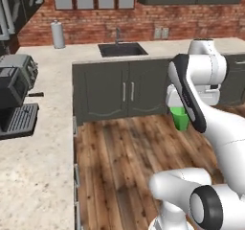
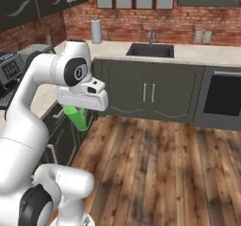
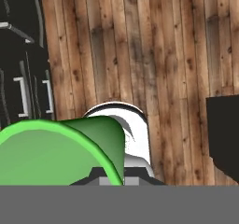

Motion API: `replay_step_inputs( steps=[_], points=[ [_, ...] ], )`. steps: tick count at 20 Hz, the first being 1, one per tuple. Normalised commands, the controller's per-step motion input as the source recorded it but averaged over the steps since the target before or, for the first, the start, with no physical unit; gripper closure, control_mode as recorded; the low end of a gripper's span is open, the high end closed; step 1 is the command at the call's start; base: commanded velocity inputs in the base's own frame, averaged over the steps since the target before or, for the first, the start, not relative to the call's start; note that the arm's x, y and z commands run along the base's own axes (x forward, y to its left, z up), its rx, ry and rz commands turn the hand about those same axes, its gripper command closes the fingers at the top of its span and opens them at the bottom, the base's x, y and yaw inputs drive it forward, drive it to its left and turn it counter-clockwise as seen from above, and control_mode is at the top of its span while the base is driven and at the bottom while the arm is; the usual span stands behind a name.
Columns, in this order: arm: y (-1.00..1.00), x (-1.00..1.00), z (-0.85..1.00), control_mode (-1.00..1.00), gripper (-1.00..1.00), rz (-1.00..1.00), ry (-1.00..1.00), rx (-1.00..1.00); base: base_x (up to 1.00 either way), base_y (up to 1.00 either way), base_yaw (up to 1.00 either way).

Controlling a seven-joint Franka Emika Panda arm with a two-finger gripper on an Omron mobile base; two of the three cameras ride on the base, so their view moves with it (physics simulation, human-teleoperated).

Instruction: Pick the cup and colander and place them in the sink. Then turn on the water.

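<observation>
I see the cup (image 1: 180, 117) hanging under the robot's hand, clear of any surface, with the wood floor (image 1: 119, 166) below it. In the left base view its bright green body shows just beneath the white hand, partly behind the dark-trimmed forearm. In the right base view the cup (image 2: 76, 117) hangs tilted below the hand, its narrower base pointing down and to the right, in front of the dark lower cabinets. In the hand view the cup (image 3: 56, 153) sits very close to the lens at lower left: I look at its bright rim and into its darker green inside wall. The claw (image 3: 114, 178) is closed tight on the cup; its finger tips are mostly hidden behind the green rim, so I cannot make out exactly where the pads meet the wall.

Farther out, the sink (image 1: 122, 49) lies in the pale stone table (image 1: 43, 162) against the brick back wall, well apart from the cup, with its faucet (image 1: 117, 34) standing at the rear edge. In the right base view the sink (image 2: 150, 50) is up and to the right of the hand, across a stretch of floor. A grey metallic cylinder (image 1: 58, 34) stands on the table to the left of the sink. At the left edge of the left base view a dark coffee machine (image 1: 14, 99) sits on the near table.
</observation>
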Motion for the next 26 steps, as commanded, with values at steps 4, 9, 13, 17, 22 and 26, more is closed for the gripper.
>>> replay_step_inputs(
  steps=[4, 9, 13, 17, 22, 26],
  points=[
    [0.0, 0.0, 0.0, 1.0, 1.0, 0.0, 0.0, 0.0, 0.99, -0.33, 0.0],
    [0.0, 0.0, 0.0, 1.0, 1.0, 0.0, 0.0, 0.0, 0.9, -0.42, 0.0],
    [0.0, 0.0, 0.0, 1.0, 1.0, 0.0, 0.0, 0.0, 0.94, -0.45, 0.0],
    [0.0, 0.0, 0.0, 1.0, 1.0, 0.0, 0.0, 0.0, 0.91, -0.47, 0.0],
    [0.0, 0.0, 0.0, 1.0, 1.0, 0.0, 0.0, 0.0, 0.67, -0.53, 0.0],
    [0.0, 0.0, 0.0, 1.0, 1.0, 0.0, 0.0, 0.0, 0.59, -0.52, 0.0]
  ],
)
